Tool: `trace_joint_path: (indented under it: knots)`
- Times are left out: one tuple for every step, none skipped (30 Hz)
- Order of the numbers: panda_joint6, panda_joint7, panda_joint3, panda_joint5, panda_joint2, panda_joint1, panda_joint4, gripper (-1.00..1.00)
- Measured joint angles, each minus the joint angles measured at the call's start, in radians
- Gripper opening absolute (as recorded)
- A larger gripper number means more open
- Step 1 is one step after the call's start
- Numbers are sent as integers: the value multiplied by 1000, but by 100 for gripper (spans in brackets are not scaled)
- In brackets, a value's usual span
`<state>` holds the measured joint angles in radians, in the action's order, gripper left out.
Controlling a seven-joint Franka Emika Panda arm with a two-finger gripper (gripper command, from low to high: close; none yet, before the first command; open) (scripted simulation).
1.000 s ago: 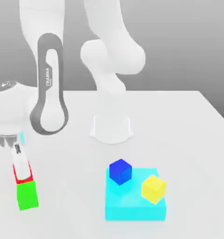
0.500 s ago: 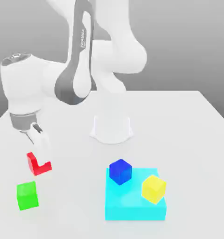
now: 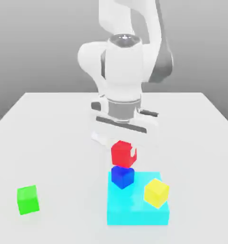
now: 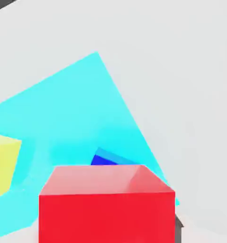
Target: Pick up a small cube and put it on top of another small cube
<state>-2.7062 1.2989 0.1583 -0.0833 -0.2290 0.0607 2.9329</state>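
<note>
Four small cubes (image 3: 123,153) — one cyan block (image 3: 134,212)

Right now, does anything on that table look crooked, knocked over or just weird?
Nothing stands out. The claw holds the red cube just above the blue cube, which sits on the flat cyan block beside a yellow cube. A green cube sits apart, upright.

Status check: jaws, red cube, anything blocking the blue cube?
Gripper shut on red cube. Red cube just above blue cube, contact unclear. Yellow cube beside, not blocking.

red cube (image 3: 122,154); dark blue cube (image 3: 122,177)
</note>
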Motion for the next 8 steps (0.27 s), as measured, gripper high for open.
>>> trace_joint_path:
  knots:
    - [0,0,0,0,0,0,0,100]
    - [0,0,0,0,0,0,0,100]
    - [0,0,0,0,0,0,0,100]
    - [0,0,0,0,0,0,0,100]
    - [0,0,0,0,0,0,0,100]
    - [-18,1,1,1,16,1,2,100]
    - [-6,1,1,1,6,0,1,100]
    - [20,0,-1,0,-17,-1,-2,100]
